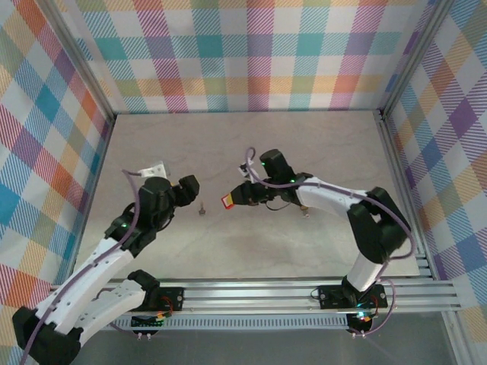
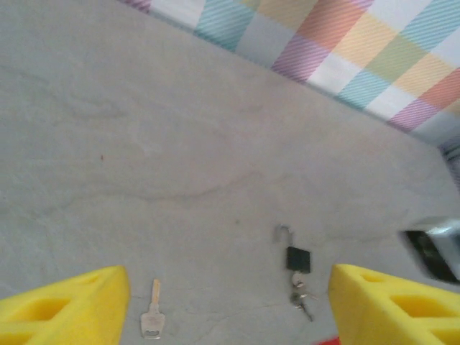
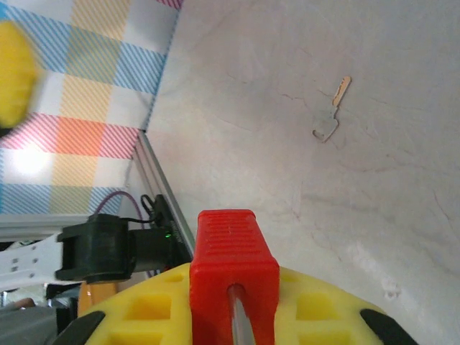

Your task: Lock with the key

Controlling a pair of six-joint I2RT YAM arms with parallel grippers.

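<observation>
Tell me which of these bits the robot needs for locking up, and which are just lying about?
Needed: padlock, shackle open; red padlock, clamped in the right gripper.
Probably just lying about: bare metal key, untouched on the table.

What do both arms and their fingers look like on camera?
The left arm and right arm both have white links, black joints, small green lights and a purple cable looping along them. The fingers are bright yellow blocks with rectangular hollows.
</observation>
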